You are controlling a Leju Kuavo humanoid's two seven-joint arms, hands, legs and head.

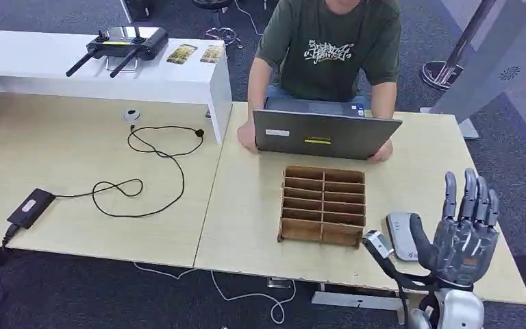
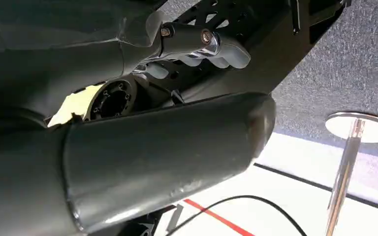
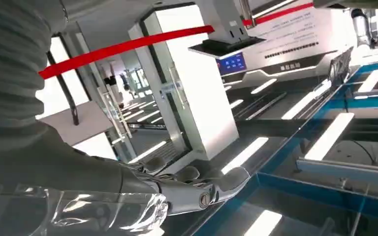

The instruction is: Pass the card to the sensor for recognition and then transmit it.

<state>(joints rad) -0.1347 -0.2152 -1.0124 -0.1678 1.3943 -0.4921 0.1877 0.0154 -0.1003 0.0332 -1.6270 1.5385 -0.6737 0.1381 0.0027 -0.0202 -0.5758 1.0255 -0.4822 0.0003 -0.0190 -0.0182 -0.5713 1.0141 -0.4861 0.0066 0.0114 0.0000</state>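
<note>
Pale tabletop (image 1: 75, 171) spans the frame, two cards (image 1: 196, 53) lying upper left on the white shelf (image 1: 55, 68), while lower right the right robot hand (image 1: 462, 233) rises released beside the grey sensor (image 1: 402, 234), so reaching that far risks snagging the wooden divider tray (image 1: 323, 204).

Person in a dark green printed T-shirt (image 1: 329, 48) sitting behind an open grey laptop (image 1: 322, 133), brown cardboard compartment tray (image 1: 322, 205) lying on the light wooden table (image 1: 96, 164), black cable (image 1: 144, 171) trailing from a black adapter (image 1: 31, 207)
</note>
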